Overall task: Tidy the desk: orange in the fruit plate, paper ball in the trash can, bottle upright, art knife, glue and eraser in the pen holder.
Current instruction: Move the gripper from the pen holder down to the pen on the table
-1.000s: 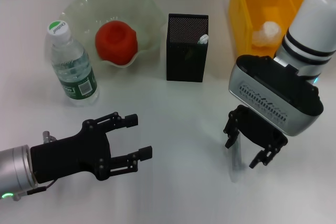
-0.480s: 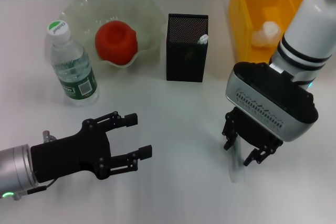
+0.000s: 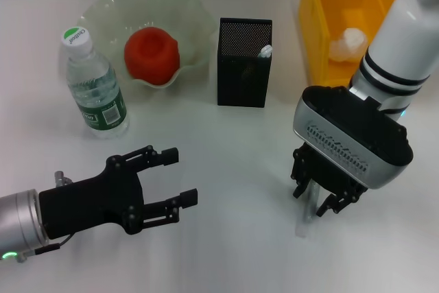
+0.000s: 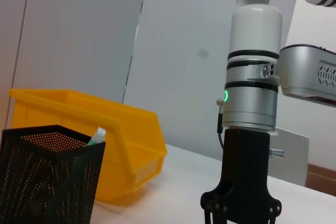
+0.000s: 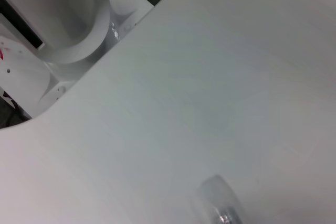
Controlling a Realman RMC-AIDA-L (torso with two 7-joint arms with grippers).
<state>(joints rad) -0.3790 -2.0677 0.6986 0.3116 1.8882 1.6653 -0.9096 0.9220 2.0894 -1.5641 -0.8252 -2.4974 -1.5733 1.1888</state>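
My right gripper points down at the table's right front, its fingers drawn in on a slim pale art knife whose rounded end shows in the right wrist view. My left gripper hovers open and empty at the left front. The orange lies in the fruit plate. The bottle stands upright beside it. A white-capped stick, apparently the glue, pokes out of the pen holder. The paper ball sits in the trash can. The eraser is out of view.
The left wrist view looks across the table at the pen holder, the trash can behind it and the right arm standing upright. Bare table lies between the two grippers.
The right gripper has shifted slightly left and its fingers have closed in on the art knife. The left arm has not moved.
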